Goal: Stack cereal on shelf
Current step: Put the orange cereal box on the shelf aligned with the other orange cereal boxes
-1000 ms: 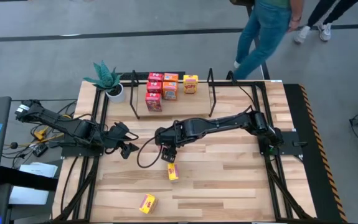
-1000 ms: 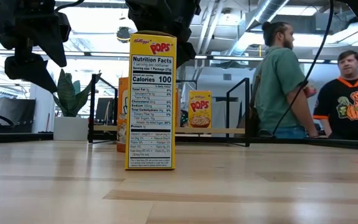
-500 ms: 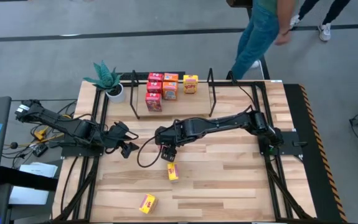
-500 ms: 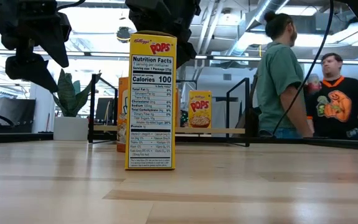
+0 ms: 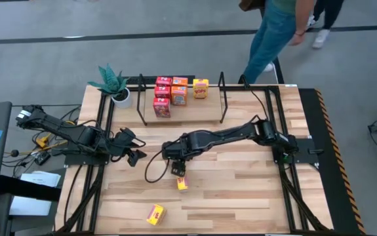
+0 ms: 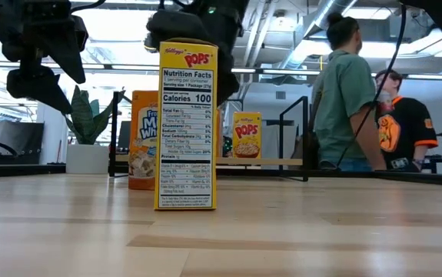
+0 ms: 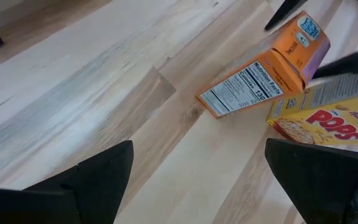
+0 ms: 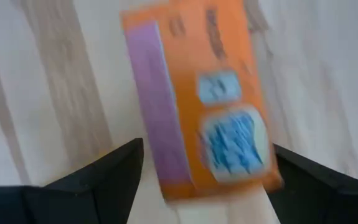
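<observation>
Near table centre, under the right gripper (image 5: 177,168), sits the orange cereal box (image 8: 203,99): light, stiff cardboard, probably slick and crushable, so pinch its broad printed faces. Right fingers spread wide, straddling nothing yet. Yellow box (image 5: 182,183) at six o'clock, shelf (image 5: 180,118) at twelve. Left gripper (image 5: 136,156) waits at nine, fingers apart.

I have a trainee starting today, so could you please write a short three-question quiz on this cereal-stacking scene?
1. True or false: the right gripper hangs open directly over an orange cereal box.
2. How many cereal boxes already stand on the shelf? A) three B) six C) eight
3. Fill in: the left gripper waits open at the table's ____ side.

Key: 1 true. 2 B, three red, two orange, one yellow. 3 left.
</observation>
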You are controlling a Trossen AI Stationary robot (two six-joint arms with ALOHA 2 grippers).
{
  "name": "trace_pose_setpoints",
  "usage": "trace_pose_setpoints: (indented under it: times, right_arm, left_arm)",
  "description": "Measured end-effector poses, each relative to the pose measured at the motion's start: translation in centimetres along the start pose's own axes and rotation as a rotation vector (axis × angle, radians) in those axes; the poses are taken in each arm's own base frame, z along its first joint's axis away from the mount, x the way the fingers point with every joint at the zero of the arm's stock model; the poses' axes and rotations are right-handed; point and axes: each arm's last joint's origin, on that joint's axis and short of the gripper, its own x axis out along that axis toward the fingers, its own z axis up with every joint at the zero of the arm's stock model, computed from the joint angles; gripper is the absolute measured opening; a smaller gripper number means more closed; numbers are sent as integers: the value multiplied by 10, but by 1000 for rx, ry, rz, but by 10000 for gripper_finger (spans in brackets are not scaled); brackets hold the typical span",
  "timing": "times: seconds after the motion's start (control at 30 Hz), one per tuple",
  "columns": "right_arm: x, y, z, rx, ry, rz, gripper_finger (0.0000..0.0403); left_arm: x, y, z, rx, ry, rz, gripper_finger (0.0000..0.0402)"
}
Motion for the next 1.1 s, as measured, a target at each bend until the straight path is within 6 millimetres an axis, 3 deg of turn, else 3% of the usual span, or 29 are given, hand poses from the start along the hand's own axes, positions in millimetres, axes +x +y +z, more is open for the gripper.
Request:
trace_pose_setpoints:
  times: [0.2,0.6,1.1]
  right_arm:
    - [-8,-5,3,-15,-16,-2,323]
    - [-29,-1,15,-220,-94,20,322]
    - [-29,-7,19,-294,-95,44,322]
  left_arm:
    - [0,0,1,-2,-16,8,355]
    - [0,0,1,-12,-16,7,355]
    - [0,0,1,-11,-20,11,355]
